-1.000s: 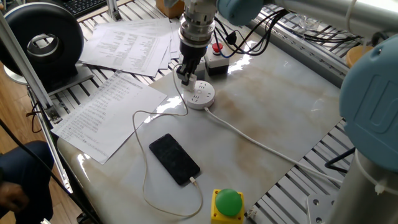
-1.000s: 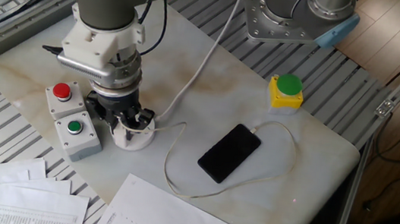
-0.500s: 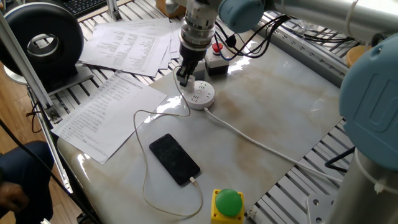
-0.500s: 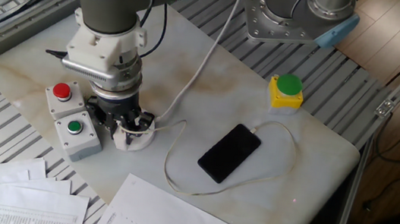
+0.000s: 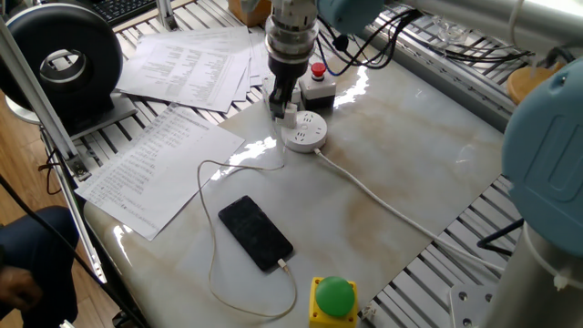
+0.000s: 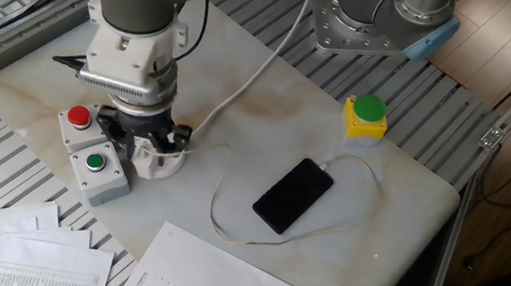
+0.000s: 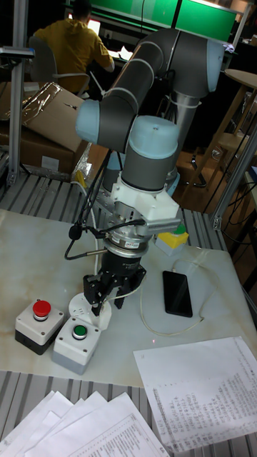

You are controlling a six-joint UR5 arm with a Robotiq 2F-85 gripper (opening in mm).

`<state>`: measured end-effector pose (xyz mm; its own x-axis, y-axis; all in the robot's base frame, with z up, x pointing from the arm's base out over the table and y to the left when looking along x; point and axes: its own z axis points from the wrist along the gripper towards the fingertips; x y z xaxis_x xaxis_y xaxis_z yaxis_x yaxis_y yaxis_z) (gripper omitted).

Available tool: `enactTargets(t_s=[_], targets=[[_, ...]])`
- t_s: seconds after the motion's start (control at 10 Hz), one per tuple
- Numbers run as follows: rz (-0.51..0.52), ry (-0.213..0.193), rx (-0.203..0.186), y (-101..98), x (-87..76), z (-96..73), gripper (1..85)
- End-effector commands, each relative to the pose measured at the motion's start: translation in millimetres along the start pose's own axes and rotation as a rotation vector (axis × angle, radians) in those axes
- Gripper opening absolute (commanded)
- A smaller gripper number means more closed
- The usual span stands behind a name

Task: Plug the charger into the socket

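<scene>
The round white socket [image 5: 307, 133] lies on the marble tabletop next to the grey button box. My gripper [image 5: 285, 107] stands upright over the socket's near rim, open beside the small white charger [image 5: 290, 115], which rests against the socket's top face. The black fingers [image 6: 178, 137] sit over the socket's rim and hide part of it and of the charger. A thin white cable [image 5: 206, 175] loops from the charger to the black smartphone [image 5: 257, 232]. From the tall fixed view, the gripper [image 7: 101, 295] points down onto the socket [image 7: 87, 312].
A grey box with red and green buttons [image 6: 93, 150] touches or nearly touches the socket. The socket's thick white cord [image 5: 383, 204] crosses the table. A yellow box with a green dome button [image 5: 332, 299] sits near the front edge. Printed sheets [image 5: 155, 159] lie beside the marble slab.
The gripper has shifted toward the grey button box, and the socket has slid that way with it. Its thick cord and the thin cable followed.
</scene>
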<state>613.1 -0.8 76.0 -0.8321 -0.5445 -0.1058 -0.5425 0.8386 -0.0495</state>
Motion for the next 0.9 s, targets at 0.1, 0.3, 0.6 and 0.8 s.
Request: enactTargets(t_s=[0.1, 0.3, 0.6, 0.8], targets=[[-0.029, -0.003, -0.021, 4.0, 0.0, -17.8, 60.7], [-0.002, 0.02, -0.033, 7.2, 16.5, -47.7, 62.7], [0.021, 0.061, -0.017, -9.5, 47.9, -91.1, 51.7], [0.106, 0.047, -0.012, -33.3, 41.4, -116.7, 1.3]])
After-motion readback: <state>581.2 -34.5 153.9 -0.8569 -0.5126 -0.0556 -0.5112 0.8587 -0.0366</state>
